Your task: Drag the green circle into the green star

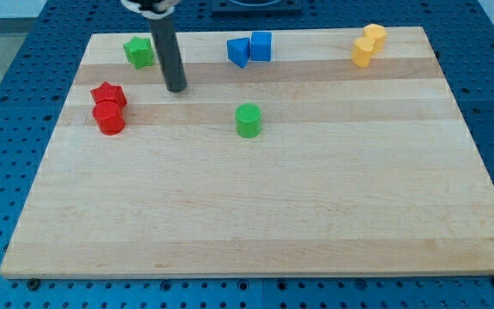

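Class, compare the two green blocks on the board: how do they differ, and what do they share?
The green star has points; the green circle is a round cylinder. The green star sits near the view's top-left corner; the green circle stands nearer the middle. My tip is closer to the green star. Both are green and untouched.
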